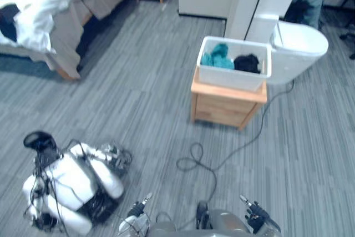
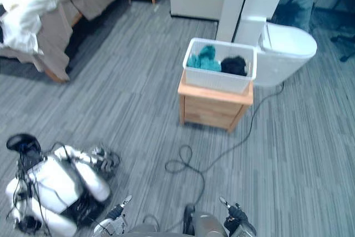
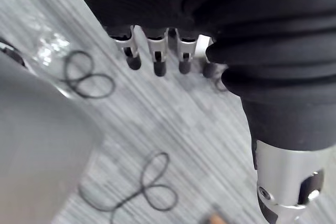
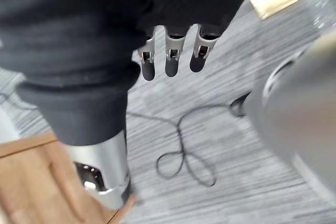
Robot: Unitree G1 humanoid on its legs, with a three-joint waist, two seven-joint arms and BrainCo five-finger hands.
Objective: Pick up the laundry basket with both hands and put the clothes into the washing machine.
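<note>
- On the wooden stand [image 1: 222, 109] ahead sits the basket [image 1: 230, 77], holding teal cloth [image 1: 217, 56] and black cloth [image 1: 247, 62]; a toilet [image 1: 297, 48] is just behind.
- Left hand [image 3: 156, 56]: low, loosely straight, empty.
- Right hand [image 4: 170, 56]: likewise empty.

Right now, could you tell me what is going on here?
Nothing is being handled yet. The robot's left hand and right hand hang open and empty above the floor, away from the laundry basket. The basket, holding teal and black clothes, sits on a wooden stand beside a toilet.
</note>
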